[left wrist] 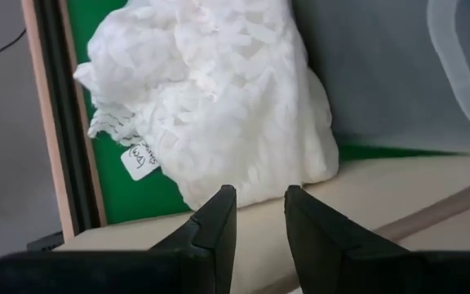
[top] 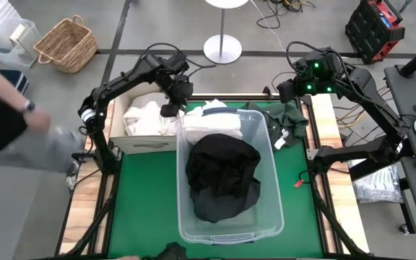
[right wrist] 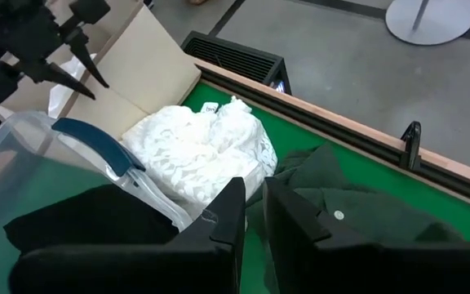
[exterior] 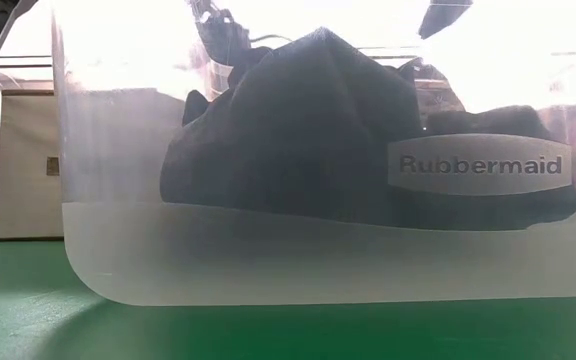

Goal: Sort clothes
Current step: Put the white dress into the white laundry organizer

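Note:
A white lace garment (top: 211, 110) lies on the green table between the cardboard box (top: 146, 142) and the clear tub (top: 266, 217); it also shows in the left wrist view (left wrist: 219, 98) and the right wrist view (right wrist: 202, 155). A black garment (top: 222, 177) lies heaped in the tub. A dark green garment (top: 289, 119) lies on the table at the tub's far right corner. More white clothes (top: 144, 115) lie in the box. My left gripper (left wrist: 259, 208) is open and empty, above the box's right wall near the white garment. My right gripper (right wrist: 254, 200) is open by a narrow gap and empty, above the green garment (right wrist: 357, 204).
The tub fills the table's middle and blocks the low view (exterior: 298, 250). The box stands at the far left. A person (top: 6, 123) stands beside the table's left edge. A wicker basket (top: 67, 45) and a lamp base (top: 222, 49) stand on the floor beyond.

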Tool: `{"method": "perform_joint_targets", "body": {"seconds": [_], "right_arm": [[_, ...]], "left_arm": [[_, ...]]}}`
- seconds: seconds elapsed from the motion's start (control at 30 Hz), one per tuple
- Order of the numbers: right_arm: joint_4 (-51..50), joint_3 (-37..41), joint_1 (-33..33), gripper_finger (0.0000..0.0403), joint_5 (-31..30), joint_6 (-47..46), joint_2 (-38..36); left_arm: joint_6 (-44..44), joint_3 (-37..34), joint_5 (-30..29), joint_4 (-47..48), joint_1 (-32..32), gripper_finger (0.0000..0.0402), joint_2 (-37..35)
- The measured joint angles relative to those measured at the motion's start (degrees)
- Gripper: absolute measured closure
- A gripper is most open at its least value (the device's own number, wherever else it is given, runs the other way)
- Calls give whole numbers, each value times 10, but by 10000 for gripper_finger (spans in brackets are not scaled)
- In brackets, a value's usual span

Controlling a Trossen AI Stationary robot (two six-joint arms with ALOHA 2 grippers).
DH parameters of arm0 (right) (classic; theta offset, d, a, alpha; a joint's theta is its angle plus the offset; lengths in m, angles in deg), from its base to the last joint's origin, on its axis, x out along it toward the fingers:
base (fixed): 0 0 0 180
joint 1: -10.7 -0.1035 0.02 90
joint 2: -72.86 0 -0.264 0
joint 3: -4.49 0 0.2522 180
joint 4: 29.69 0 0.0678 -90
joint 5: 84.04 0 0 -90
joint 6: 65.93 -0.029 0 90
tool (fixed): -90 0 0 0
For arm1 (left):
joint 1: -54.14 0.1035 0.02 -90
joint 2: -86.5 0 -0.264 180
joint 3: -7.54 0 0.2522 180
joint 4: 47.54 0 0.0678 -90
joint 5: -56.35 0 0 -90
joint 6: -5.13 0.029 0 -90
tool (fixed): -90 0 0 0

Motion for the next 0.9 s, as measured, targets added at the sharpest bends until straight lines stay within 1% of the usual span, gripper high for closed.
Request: {"method": "perform_joint_targets", "body": {"seconds": [0.17, 0.33, 0.53, 0.7, 0.9], "right_arm": [[0, 0, 0, 365, 0, 0, 0], [0, 0, 0, 364, 0, 0, 4], [0, 0, 0, 364, -1, 1, 14], [0, 0, 0, 364, -1, 7, 25], [0, 0, 0, 364, -1, 7, 38]], "left_arm": [[22, -3, 0, -22, 0, 316, 0], [68, -4, 0, -25, -2, 316, 0], [71, -11, 0, -32, -5, 313, 0], [82, -48, 0, -35, -6, 283, 0], [84, -81, 1, -72, -8, 242, 0]]}}
